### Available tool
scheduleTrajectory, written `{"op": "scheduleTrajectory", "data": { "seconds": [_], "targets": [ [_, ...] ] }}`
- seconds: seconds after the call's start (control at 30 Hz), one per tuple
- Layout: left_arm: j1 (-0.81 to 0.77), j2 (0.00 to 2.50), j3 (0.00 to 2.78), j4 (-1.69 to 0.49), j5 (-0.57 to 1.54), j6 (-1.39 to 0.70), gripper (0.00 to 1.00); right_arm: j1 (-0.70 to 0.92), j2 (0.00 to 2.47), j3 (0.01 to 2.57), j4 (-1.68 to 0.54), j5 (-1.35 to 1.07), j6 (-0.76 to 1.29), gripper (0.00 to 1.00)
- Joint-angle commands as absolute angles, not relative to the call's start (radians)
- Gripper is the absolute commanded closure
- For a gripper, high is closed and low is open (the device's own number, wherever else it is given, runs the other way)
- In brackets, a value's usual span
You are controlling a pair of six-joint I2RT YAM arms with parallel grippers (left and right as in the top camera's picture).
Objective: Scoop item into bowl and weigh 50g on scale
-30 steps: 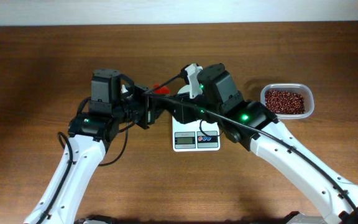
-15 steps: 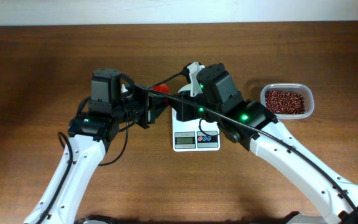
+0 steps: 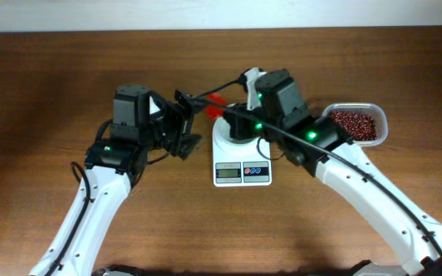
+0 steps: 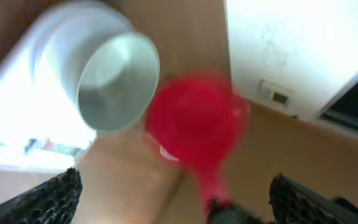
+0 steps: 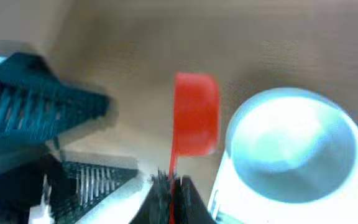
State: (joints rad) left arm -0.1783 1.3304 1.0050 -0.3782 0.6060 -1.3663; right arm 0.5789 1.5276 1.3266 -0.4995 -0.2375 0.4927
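My two arms meet at mid-table, forearms angling in from the near side.
Left gripper (image 3: pixel 186 120) gapes wide, pointing right; right gripper (image 3: pixel 229 113) is pinched shut, pointing left.

On my overhead feed the left arm (image 3: pixel 90 207) and right arm (image 3: pixel 374 199) match: smooth white links, boxy black joint housings, only the right arm's with small green lights (image 3: pixel 311 136), and thin black cables (image 3: pixel 155 175) looping alongside. A white bracket (image 3: pixel 252 77) tops the right wrist. The left gripper (image 3: pixel 186 121) has black fingers (image 4: pixel 48 199) with gridded faces.
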Motion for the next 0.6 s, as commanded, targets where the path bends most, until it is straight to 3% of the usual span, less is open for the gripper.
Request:
{"op": "scheduleTrajectory", "data": {
  "seconds": [0.0,0.17,0.3,0.43,0.57],
  "targets": [
    [-0.181,1.318,1.006,-0.287,0.507,-1.008,0.01,0.497,1.531,1.579,-0.768,-0.253,0.370,0.96],
    [-0.181,1.318,1.006,-0.243,0.484,-0.718,0.01,0.303,1.534,1.904,-1.206,-0.168,0.265,0.96],
    [-0.181,1.318,1.006,-0.248,0.470,-0.527,0.01,0.073,1.565,1.923,-1.425,-0.062,0.165,0.96],
    [-0.181,1.318,1.006,-0.256,0.469,-0.387,0.01,-0.120,1.715,1.923,-1.517,-0.063,0.056,0.96],
    [-0.181,1.318,1.006,-0.302,0.435,-0.364,0.01,-0.165,1.887,1.923,-1.521,-0.057,-0.031,0.96]
  ]
}}
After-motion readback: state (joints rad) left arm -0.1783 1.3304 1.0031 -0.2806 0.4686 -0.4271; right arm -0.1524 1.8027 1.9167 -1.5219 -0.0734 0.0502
